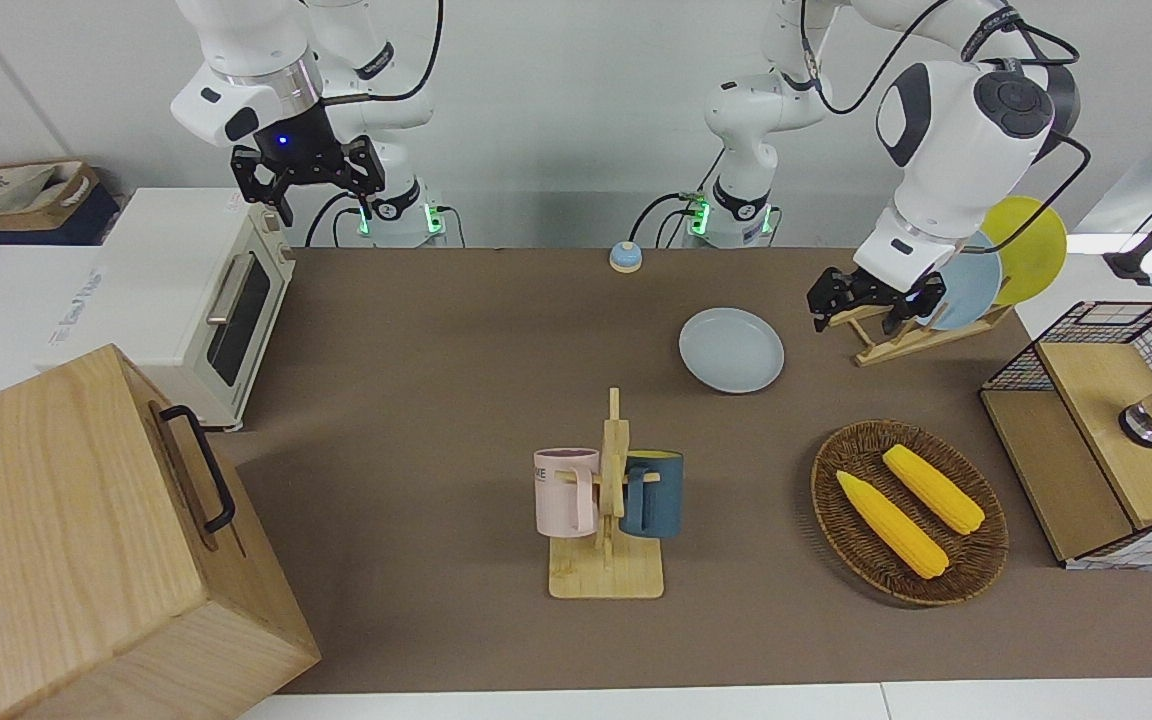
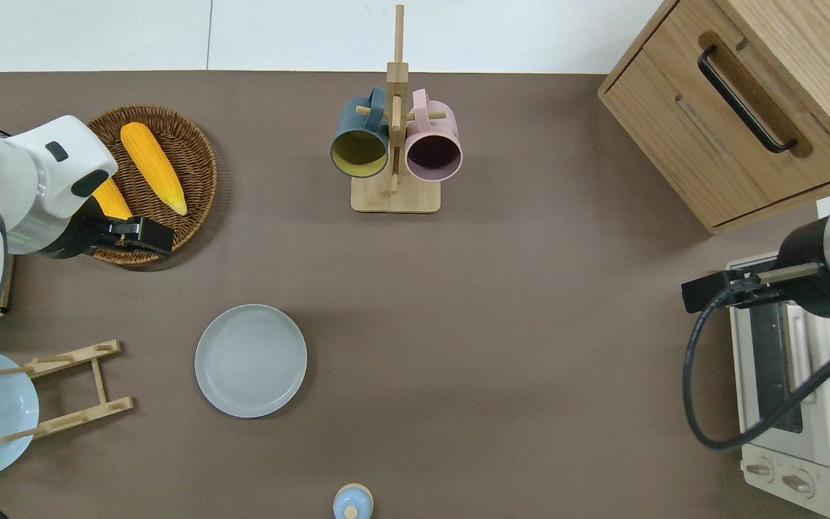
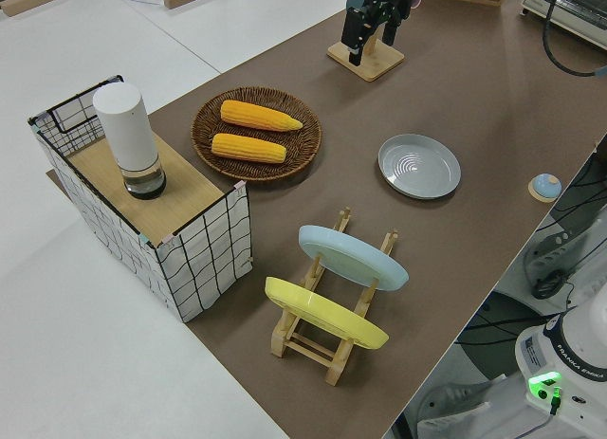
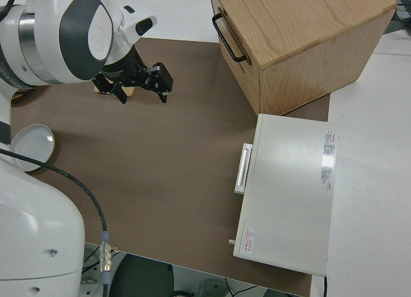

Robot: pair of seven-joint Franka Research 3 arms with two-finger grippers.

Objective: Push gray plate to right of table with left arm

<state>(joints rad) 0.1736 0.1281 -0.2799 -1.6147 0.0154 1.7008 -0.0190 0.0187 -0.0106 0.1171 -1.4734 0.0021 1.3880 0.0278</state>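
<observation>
The gray plate [image 1: 731, 350] lies flat on the brown table [image 1: 436, 400], toward the left arm's end and nearer to the robots than the wicker basket; it also shows in the overhead view [image 2: 251, 360] and the left side view [image 3: 419, 166]. My left gripper [image 1: 868, 305] is open and empty, up in the air. In the overhead view the left gripper [image 2: 159, 240] is over the basket's rim, apart from the plate. My right gripper [image 1: 306, 180] is open and its arm is parked.
A wooden rack [image 1: 886, 340] holds a sky-blue plate [image 1: 971, 290] and a yellow plate [image 1: 1031, 245]. The wicker basket [image 1: 821, 480] holds two corn cobs. A mug rack [image 1: 608, 530] stands mid-table. A toaster oven [image 1: 186, 290] and wooden cabinet [image 1: 66, 540] fill the right arm's end.
</observation>
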